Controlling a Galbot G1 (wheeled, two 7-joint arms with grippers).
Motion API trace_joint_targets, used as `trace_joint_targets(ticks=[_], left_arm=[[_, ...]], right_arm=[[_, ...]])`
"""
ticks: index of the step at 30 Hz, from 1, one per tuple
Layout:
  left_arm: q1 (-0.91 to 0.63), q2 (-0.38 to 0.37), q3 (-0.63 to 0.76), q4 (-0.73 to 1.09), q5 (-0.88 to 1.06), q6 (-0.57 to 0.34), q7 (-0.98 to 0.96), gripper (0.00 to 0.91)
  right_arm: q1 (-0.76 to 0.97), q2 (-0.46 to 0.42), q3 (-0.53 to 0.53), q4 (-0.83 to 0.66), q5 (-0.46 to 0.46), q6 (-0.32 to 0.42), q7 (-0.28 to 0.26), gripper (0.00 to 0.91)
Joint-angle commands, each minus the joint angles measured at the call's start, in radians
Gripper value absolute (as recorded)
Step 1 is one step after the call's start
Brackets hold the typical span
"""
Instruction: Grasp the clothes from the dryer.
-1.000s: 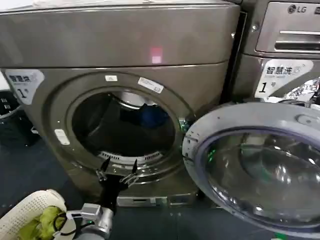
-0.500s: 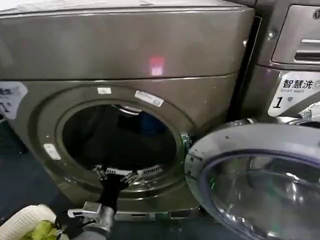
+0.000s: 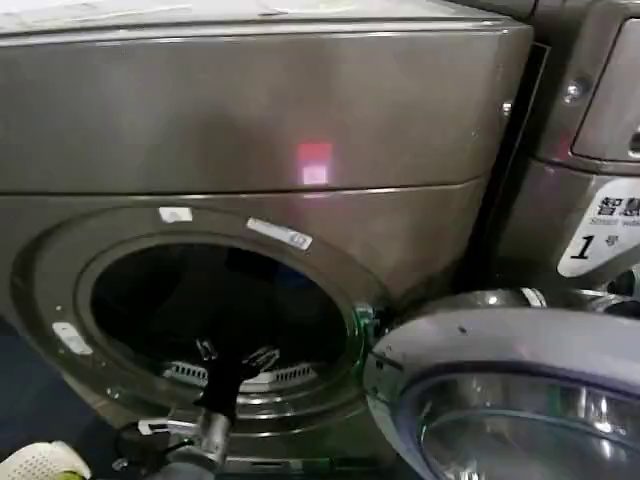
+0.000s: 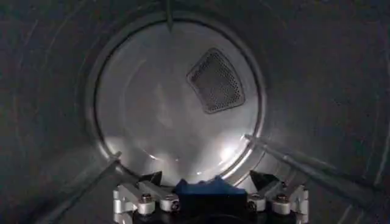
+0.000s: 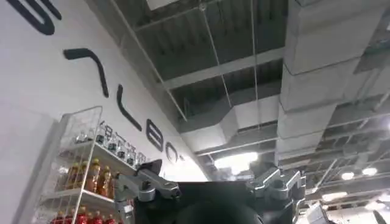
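The dryer (image 3: pixel 250 120), brown-grey with a red light (image 3: pixel 314 163), stands with its silver-rimmed glass door (image 3: pixel 520 370) swung open to the right. My left gripper (image 3: pixel 237 352) is open at the lower rim of the porthole, pointing into the dark drum. In the left wrist view, blue clothes (image 4: pixel 204 189) lie low in the drum, in line with the gap between the spread fingers of the left gripper (image 4: pixel 206 178); nothing is held. My right gripper (image 5: pixel 210 173) points up at a ceiling, open and empty.
A second, greyer machine (image 3: pixel 600 150) stands close on the right, behind the open door. A corner of a white basket (image 3: pixel 40 462) shows at the lower left. The drum's back wall (image 4: pixel 177 103) has a mesh vent (image 4: pixel 214 80).
The dryer has grown larger and shifted in the head view. My left gripper has reached further forward, from in front of the porthole rim to just inside it. The basket is now mostly out of view.
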Motion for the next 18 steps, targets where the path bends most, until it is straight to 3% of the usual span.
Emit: trace_joint_targets(ticks=[1,18], left_arm=[[0.002,0.001,-0.001,-0.004,-0.001,0.001,0.000,0.907],[-0.015,-0.005,-0.016,0.015,-0.003,-0.013,0.003,0.907]], right_arm=[[0.000,0.000,0.001,0.000,0.000,0.002,0.000,0.907],[0.000,0.003,0.006,-0.007,-0.008,-0.002,0.011,0.907]])
